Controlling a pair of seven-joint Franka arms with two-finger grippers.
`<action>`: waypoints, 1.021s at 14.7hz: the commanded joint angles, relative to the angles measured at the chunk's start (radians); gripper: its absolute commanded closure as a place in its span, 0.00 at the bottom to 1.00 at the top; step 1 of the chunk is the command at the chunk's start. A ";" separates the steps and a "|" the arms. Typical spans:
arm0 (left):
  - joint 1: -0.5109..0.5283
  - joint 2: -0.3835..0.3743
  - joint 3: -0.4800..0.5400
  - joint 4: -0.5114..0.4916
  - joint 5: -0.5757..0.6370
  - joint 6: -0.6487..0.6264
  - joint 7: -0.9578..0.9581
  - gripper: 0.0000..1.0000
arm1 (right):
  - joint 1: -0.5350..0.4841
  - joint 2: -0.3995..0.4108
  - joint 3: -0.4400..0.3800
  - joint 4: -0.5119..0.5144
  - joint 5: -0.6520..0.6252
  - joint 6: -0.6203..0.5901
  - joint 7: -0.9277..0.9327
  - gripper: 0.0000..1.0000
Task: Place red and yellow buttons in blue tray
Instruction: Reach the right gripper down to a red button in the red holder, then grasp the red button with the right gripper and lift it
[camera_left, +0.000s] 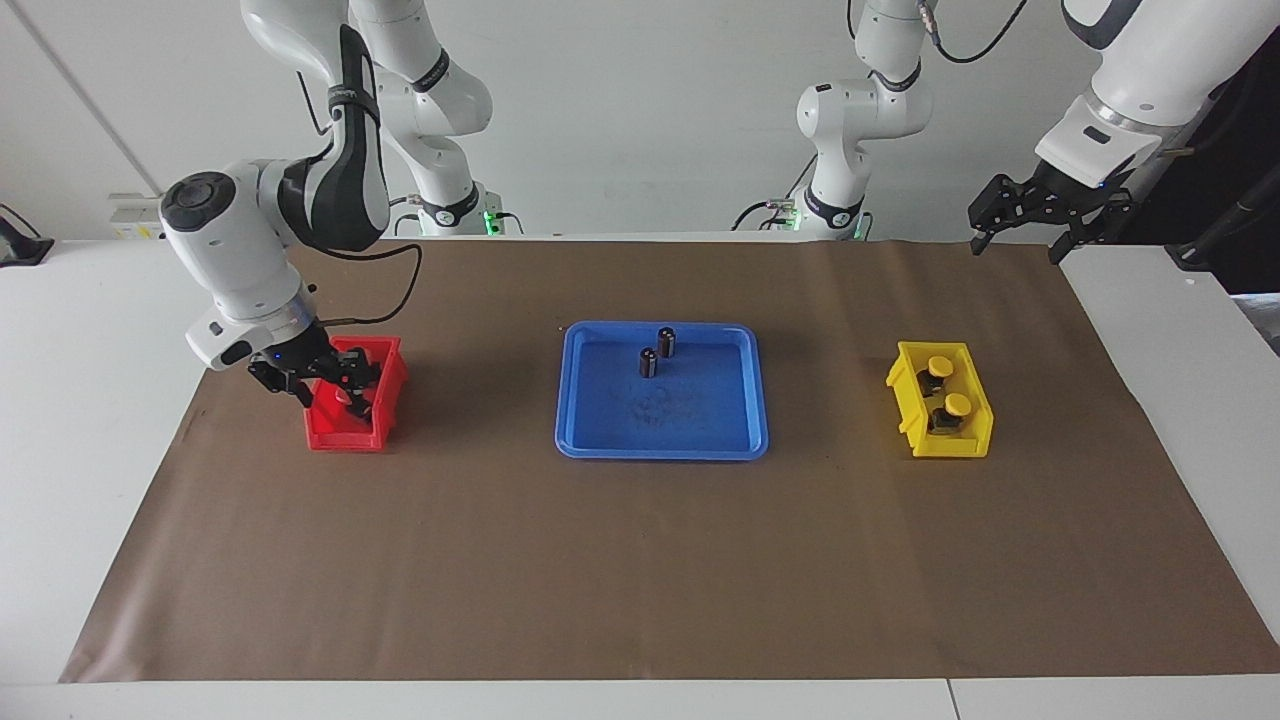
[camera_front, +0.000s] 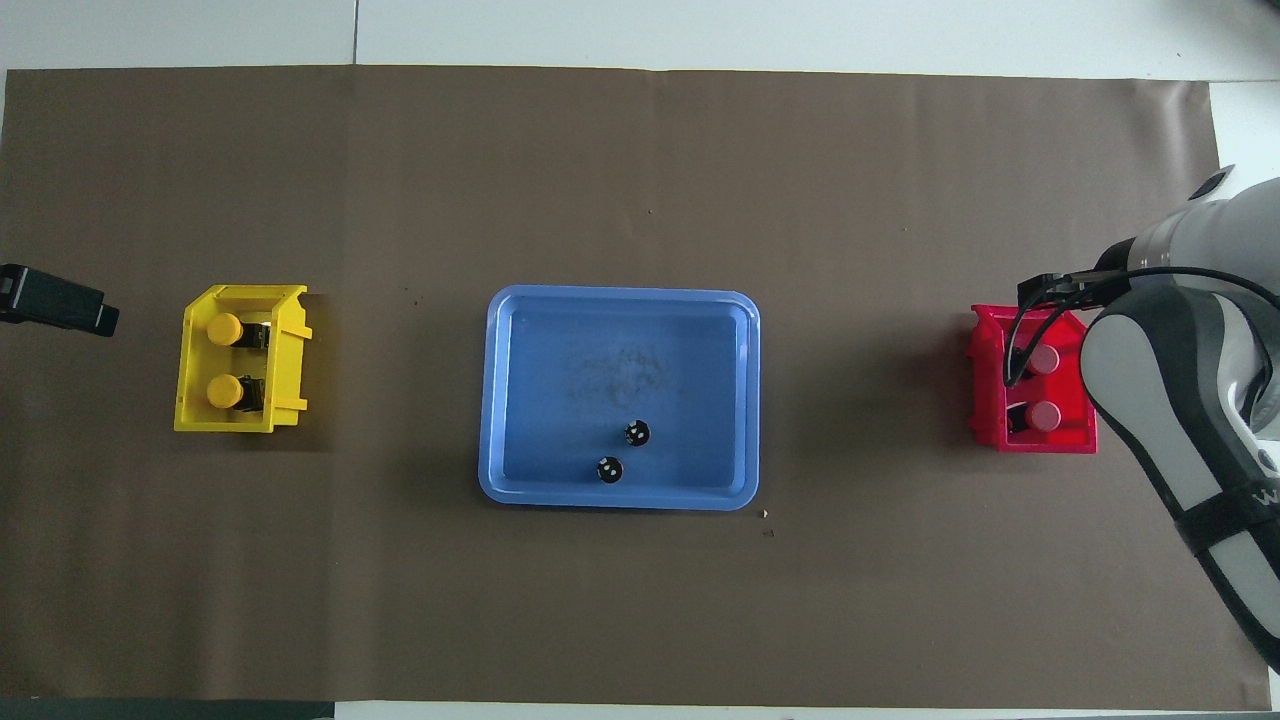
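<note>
You've got the wide shallow blue plastic tray at table centre. Two yellow-capped push-buttons sit upright in a bin toward the left arm's edge, two red-capped push-buttons in one toward the right arm's.

A blue tray sits on a brown paper sheet over a white surface. Two dark brown cylinders stand in the tray. A yellow bin holds two yellow-capped buttons on dark bases. A red bin holds two red-capped buttons. The arms are white with black grippers.
</note>
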 joint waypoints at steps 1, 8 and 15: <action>-0.002 -0.025 0.001 -0.025 0.022 -0.008 -0.002 0.00 | -0.014 -0.044 0.004 -0.101 0.018 0.074 -0.024 0.31; -0.002 -0.025 0.001 -0.025 0.022 -0.008 -0.002 0.00 | -0.040 -0.075 0.004 -0.182 0.018 0.122 -0.081 0.32; -0.001 -0.027 0.001 -0.027 0.022 -0.017 -0.002 0.00 | -0.040 -0.085 0.003 -0.227 0.018 0.166 -0.089 0.34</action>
